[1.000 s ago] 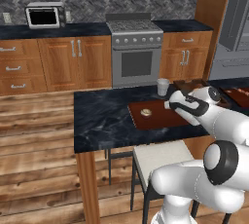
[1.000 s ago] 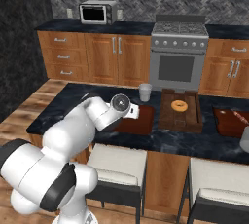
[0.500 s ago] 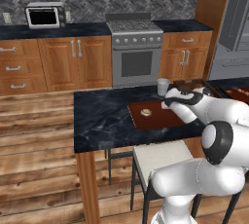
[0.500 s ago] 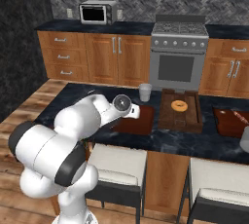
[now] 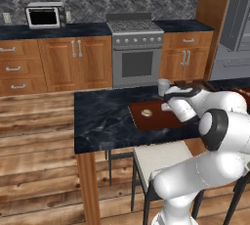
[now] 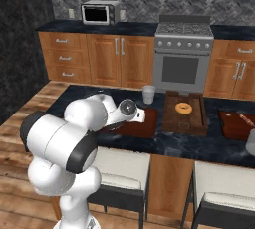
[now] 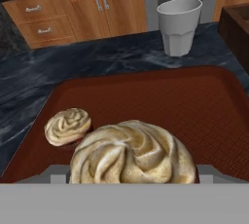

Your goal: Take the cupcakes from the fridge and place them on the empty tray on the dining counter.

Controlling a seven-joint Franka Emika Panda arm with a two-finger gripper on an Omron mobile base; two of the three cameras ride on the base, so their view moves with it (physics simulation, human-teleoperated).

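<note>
Jaws state cannot tell; cream-swirled cupcake (image 7: 133, 154) close before them over dark reddish-brown flat tray (image 7: 194, 111), second cupcake (image 7: 67, 126) on tray.

Cream-swirled cupcakes (image 7: 133, 156), one at the gripper, one on reddish-brown tray (image 7: 194, 106) (finely cross-hatched, seemingly); grey cup (image 7: 179, 26).

One cupcake at the gripper, one on the tray (image 7: 160, 101), cup (image 7: 179, 26) behind it on the dining counter (image 5: 105, 119).

Arm: you had it folded forward and low, elbow bent.
Gripper (image 5: 168, 105): you kept it just above the surface.
Fingers: hidden from you, so their gap was unreadable.
</note>
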